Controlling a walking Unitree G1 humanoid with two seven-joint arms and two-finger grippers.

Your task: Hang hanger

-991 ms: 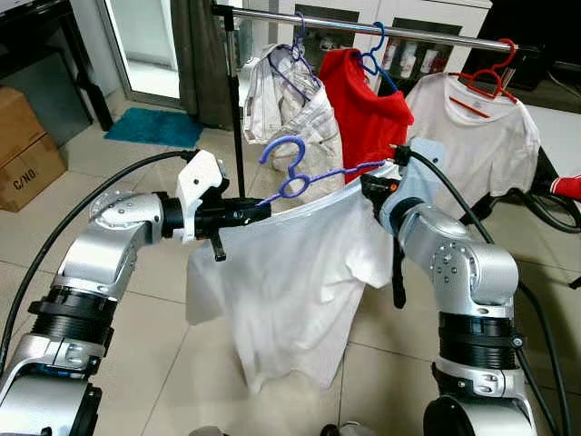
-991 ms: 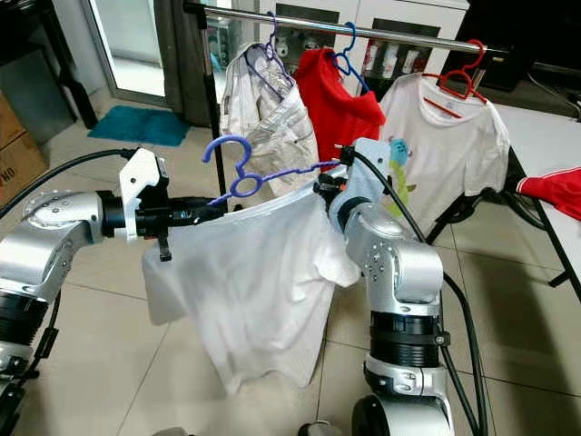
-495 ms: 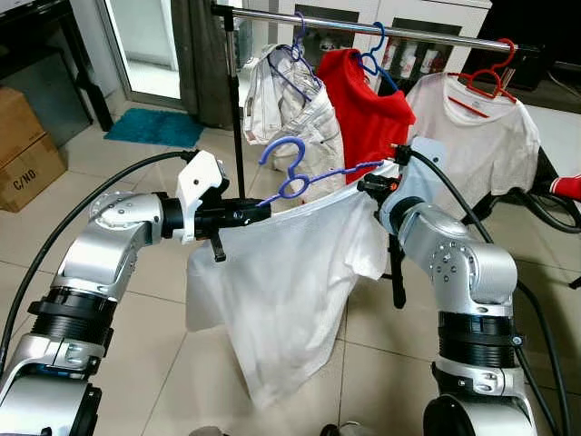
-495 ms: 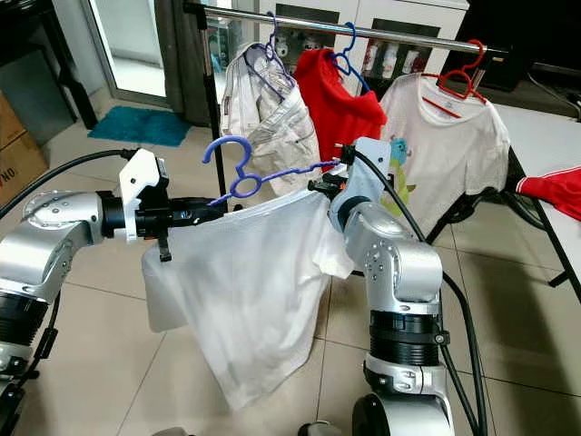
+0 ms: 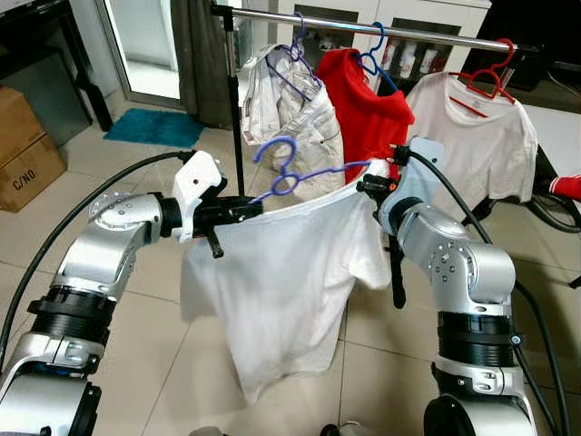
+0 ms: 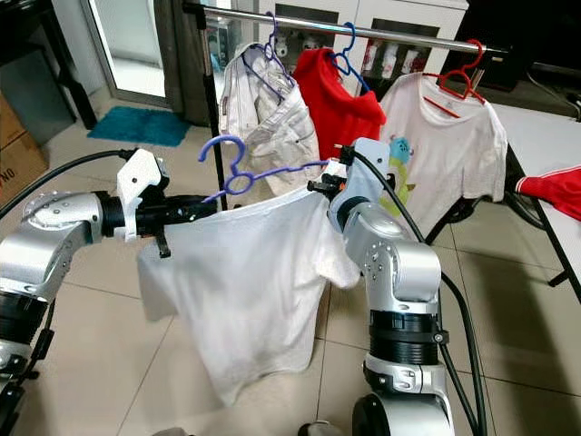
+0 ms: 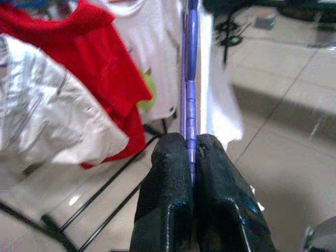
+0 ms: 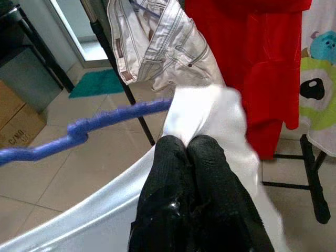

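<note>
Your left gripper (image 7: 190, 157) has its fingers clenched on the purple hanger (image 5: 300, 177), pinching one end of the thin bar between the two black pads, as your left wrist view shows. Your right gripper (image 8: 188, 149) has its fingers pressed together on a bunched fold of the white T-shirt (image 5: 286, 282) at the hanger's other end, with the purple bar running just beside the fingertips. Between your two arms the hanger is held roughly level at chest height, its hook (image 5: 277, 150) pointing up and not yet on the rail. The white T-shirt is held up by your right gripper and hangs down in front of you, one sleeve spreading below your left forearm and the hem reaching toward the tiled floor (image 5: 154, 363). Behind it stands the clothes rack, its metal rail (image 5: 427, 34) running across the top of your head views. On that rail hang, from your left to your right, a pale pair of trousers (image 5: 295, 109) on a purple hanger, a red shirt (image 5: 368, 109) on a blue hanger, and a white printed T-shirt (image 5: 472, 136) on a red hanger. A cardboard box (image 5: 27, 150) sits on the floor to your far left, with a teal mat (image 5: 154, 127) near the doorway beyond it.
</note>
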